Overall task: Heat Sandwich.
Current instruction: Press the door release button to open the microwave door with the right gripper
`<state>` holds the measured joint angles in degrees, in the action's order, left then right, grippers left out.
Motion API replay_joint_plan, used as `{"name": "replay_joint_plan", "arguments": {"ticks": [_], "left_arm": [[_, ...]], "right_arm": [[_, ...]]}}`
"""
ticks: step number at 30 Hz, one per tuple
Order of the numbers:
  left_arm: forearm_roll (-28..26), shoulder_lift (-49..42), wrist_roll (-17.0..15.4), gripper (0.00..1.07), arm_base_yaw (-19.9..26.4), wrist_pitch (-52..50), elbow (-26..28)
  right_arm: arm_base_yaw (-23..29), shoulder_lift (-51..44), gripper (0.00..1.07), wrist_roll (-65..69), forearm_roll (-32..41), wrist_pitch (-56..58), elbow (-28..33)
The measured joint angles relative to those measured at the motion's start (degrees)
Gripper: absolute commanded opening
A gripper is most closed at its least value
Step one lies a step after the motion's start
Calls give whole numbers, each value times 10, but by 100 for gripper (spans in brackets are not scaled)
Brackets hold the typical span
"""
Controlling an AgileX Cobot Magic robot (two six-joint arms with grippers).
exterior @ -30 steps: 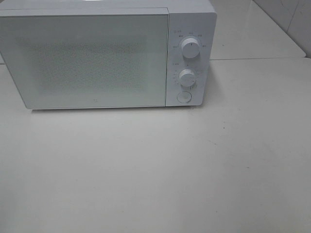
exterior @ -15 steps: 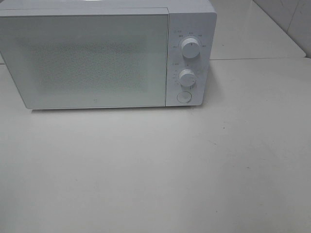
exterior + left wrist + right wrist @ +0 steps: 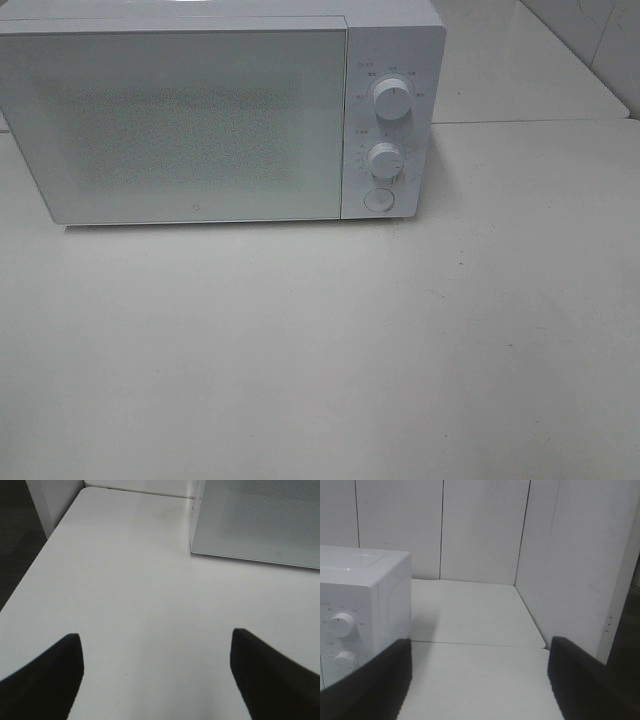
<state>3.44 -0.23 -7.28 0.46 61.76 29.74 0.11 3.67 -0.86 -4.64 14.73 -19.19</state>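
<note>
Location type: a laboratory-style test cell fitted with a kitchen appliance. A white box-shaped microwave oven (image 3: 200, 120), with two round white dials (image 3: 392, 98) and a round white button (image 3: 378, 200), stands on a plain white smooth-topped table (image 3: 320, 350). Plain white vertical wall panels (image 3: 480, 530) enclose the table at the back and on one side. Dark grey carpet-like flooring (image 3: 17, 540) borders the table edge.

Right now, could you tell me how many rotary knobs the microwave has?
2: the upper knob on the microwave's right-hand control panel, and the lower knob directly beneath it, above a round button. None appears hidden.
</note>
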Motion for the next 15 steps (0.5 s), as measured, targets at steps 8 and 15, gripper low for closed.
{"name": "replay_joint_plan", "arguments": {"ticks": [8, 15], "left_arm": [[0, 0, 0, 76, 0, 0, 0], [0, 0, 0, 76, 0, 0, 0]], "right_arm": [[0, 91, 73, 0, 0, -132, 30], [0, 182, 73, 0, 0, -190, 31]]}}
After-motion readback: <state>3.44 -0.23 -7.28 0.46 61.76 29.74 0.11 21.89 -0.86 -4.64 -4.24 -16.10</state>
